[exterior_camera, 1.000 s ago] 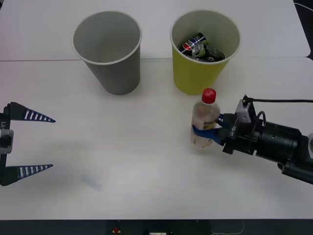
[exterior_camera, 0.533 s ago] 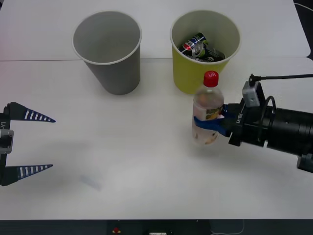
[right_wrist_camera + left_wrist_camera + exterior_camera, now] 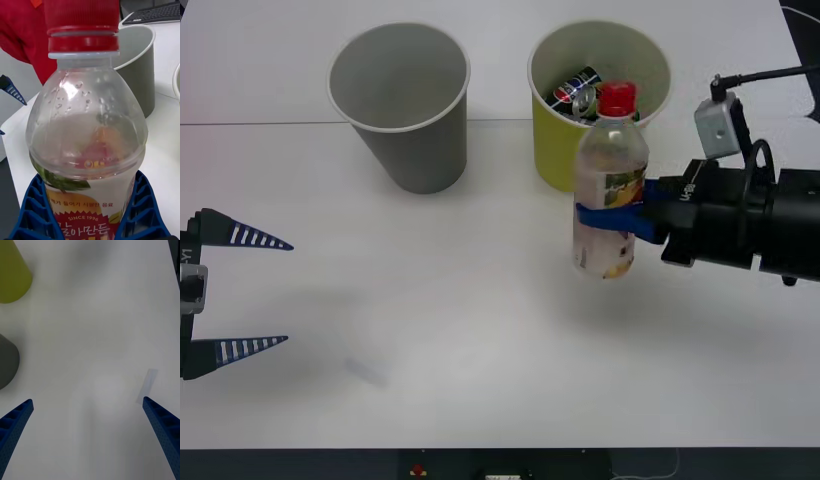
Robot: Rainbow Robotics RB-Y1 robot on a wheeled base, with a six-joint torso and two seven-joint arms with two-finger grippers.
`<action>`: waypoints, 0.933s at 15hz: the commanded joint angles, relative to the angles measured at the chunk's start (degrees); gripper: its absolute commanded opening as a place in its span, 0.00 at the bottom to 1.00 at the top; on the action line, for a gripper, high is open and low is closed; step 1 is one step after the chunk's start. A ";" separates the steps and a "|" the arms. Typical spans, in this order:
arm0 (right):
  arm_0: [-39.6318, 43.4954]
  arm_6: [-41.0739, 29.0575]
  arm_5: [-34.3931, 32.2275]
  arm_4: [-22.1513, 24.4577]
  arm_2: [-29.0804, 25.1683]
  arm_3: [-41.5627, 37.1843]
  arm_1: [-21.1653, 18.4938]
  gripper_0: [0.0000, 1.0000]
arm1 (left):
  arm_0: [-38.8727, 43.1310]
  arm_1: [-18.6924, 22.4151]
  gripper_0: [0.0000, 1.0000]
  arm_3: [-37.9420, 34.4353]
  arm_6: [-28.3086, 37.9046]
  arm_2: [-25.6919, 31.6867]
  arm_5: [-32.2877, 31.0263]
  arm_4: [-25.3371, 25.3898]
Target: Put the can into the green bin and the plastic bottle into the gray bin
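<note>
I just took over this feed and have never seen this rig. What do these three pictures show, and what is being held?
It is a two-armed robot at a white table. The front view looks down from above the arms; each wrist view comes from a camera on that arm.

The right gripper holds the bottle upright, clear of the table, its blue fingers on the label. The left gripper waits open at the table's left. The gray bin has nothing in it; the green bin holds cans.

R gripper (image 3: pixel 625 222) raised above table, fingers clamped; L gripper (image 3: pixel 255 292) wide open, also raised, probably idle.
</note>
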 commanded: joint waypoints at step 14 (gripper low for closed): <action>-44.72 -10.24 -1.68 10.20 17.48 24.26 3.40 0.00 | 0.00 0.00 1.00 0.00 0.00 0.00 0.00 0.00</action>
